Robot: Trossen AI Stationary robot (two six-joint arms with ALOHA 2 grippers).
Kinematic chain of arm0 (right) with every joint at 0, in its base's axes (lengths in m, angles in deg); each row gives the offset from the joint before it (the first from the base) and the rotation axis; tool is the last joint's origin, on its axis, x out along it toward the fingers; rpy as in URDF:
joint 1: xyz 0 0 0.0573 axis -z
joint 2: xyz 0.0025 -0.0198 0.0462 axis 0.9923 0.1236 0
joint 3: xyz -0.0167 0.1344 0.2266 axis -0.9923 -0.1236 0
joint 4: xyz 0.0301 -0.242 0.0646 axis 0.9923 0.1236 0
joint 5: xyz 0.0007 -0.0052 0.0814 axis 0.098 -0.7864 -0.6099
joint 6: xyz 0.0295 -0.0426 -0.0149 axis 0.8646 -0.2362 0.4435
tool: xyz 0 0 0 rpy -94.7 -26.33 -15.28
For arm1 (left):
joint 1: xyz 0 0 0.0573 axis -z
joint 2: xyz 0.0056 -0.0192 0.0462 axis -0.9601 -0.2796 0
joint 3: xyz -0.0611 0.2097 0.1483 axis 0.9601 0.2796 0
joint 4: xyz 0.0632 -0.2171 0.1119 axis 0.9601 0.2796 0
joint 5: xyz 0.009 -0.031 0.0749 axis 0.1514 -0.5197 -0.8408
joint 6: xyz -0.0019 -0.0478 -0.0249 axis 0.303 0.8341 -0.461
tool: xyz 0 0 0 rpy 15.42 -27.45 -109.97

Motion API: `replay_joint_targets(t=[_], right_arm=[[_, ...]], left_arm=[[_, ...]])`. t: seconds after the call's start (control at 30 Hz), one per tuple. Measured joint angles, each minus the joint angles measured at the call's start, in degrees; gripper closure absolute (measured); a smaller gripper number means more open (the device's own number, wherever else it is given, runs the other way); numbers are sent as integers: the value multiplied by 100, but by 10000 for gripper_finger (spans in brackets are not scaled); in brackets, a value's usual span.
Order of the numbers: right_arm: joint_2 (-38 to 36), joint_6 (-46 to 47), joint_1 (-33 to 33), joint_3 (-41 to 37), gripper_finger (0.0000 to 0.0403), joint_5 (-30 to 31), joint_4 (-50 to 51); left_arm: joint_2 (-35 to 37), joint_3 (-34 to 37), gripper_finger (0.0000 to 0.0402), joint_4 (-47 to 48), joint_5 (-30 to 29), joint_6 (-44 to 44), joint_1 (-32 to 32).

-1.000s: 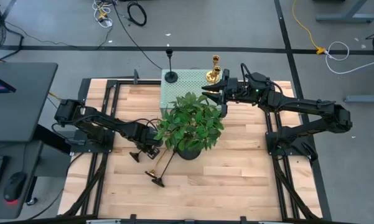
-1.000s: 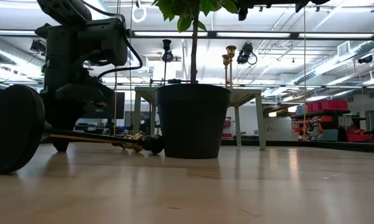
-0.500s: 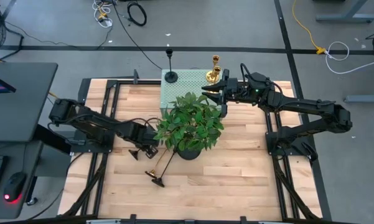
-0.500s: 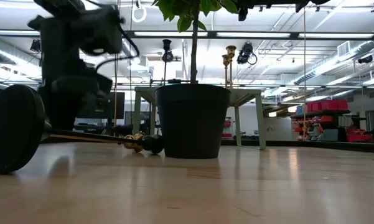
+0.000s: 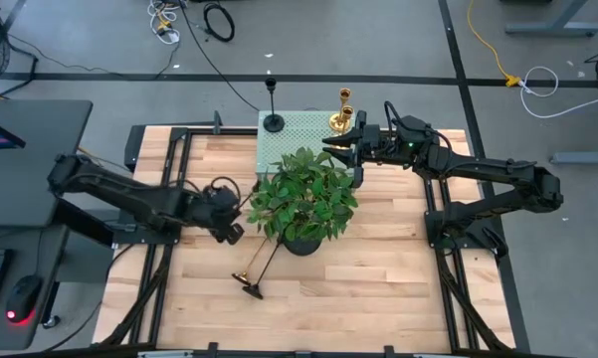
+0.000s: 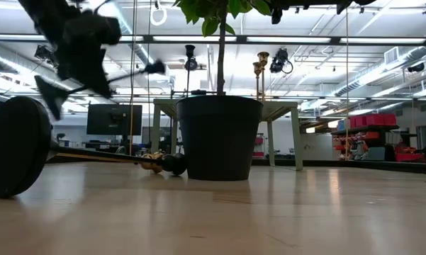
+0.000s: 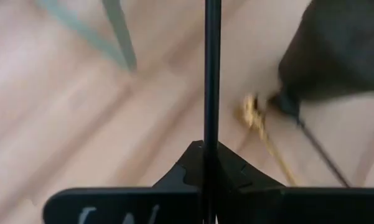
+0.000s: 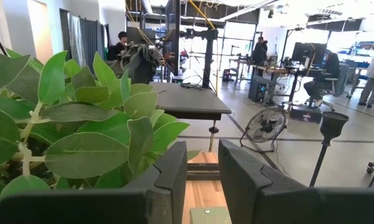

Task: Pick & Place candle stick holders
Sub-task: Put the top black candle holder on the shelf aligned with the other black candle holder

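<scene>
One black candlestick (image 5: 219,188) is up off the counter, clamped in the left tool (image 5: 226,221) at about 9 o'clock; it's tilted, round base low and cup end high. A black one (image 5: 273,105) and two shiny gold ones (image 5: 341,111) stand upright at 12. Two more, a gold one (image 5: 253,262) and a black one (image 5: 262,270), lie flat side by side near 6 o'clock.

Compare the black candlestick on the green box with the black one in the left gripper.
The black candlestick on the box stands upright on its base, free of any gripper; the black candlestick in the left gripper is lifted off the table, tilted almost level. The left gripper clamps its stem. Both are slender, matte black, with a small cup.
</scene>
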Motion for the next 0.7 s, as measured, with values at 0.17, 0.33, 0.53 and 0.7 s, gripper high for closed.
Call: replay_joint_targets(t=[0.17,0.33,0.53,0.7], right_arm=[[0,0,0,0,311,0,-2],[0,0,0,0,311,0,0],[-2,-11,0,0,311,2,29],[-2,-13,0,0,311,1,31]], left_arm=[[387,-7,394,-694,-916,-1236,-60],[568,-7,394,-1433,-1385,-2207,-259],[585,-9,394,-1890,-1714,-3020,-654],[585,-9,394,-2586,-1557,-3765,-1104]])
